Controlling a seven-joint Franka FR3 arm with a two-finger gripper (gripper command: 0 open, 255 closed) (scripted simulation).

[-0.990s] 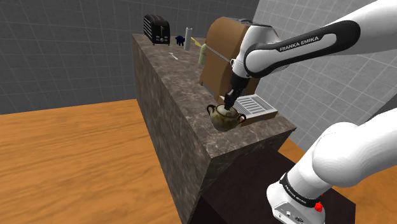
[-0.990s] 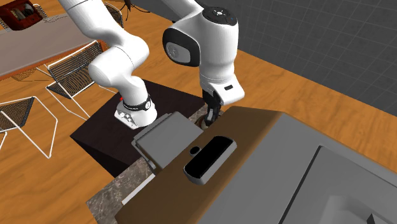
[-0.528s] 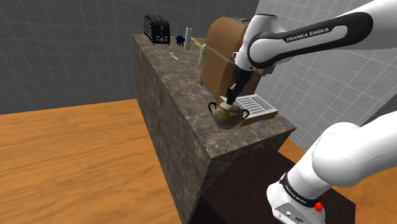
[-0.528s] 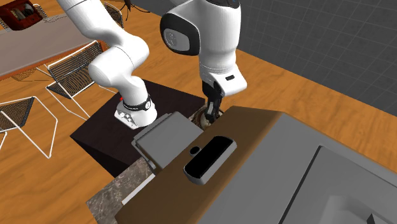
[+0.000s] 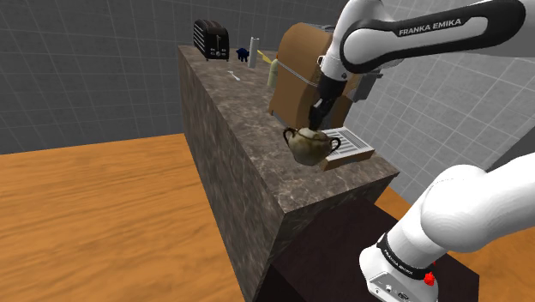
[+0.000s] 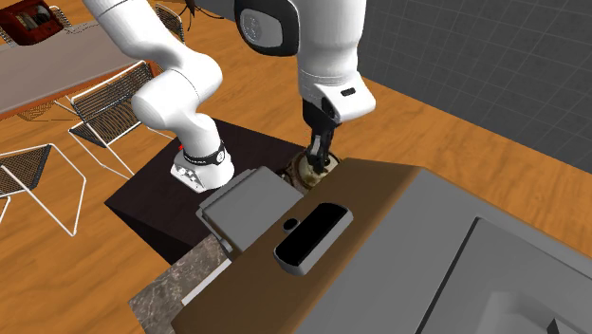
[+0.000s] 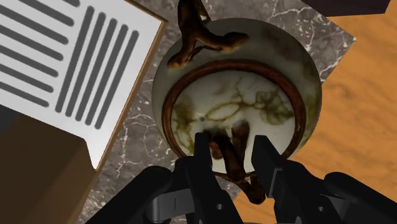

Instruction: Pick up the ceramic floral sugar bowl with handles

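Cream-olive glaze, brown loop handles: sugar bowl (image 5: 309, 147) is centre-right in shoulder view. It hangs from gripper (image 5: 318, 127), apparently just clear of marble counter (image 5: 240, 137), partly in front of white slotted tray (image 5: 353, 147).

Grip: fingers (image 7: 267, 162) are clamped on the lid's brown knob, which sits between them. Hold is at the top, near the bowl's centre.

Risks (judgement):
- Pinch on the lid's knob, so bowl's weight may pivot it about the pads; it already looks a bit tilted.
- Smooth glaze could slip. Drop would hit counter near its end, poss. roll off to wood floor (image 5: 103, 223).
- Brown appliance (image 5: 296, 69) is just behind; a swing could knock it.

Contents:
- Bowl: lid on, its top shows veined glaze, inside hidden.
- Toaster (image 5: 211, 39), upper centre: slots too small to read.
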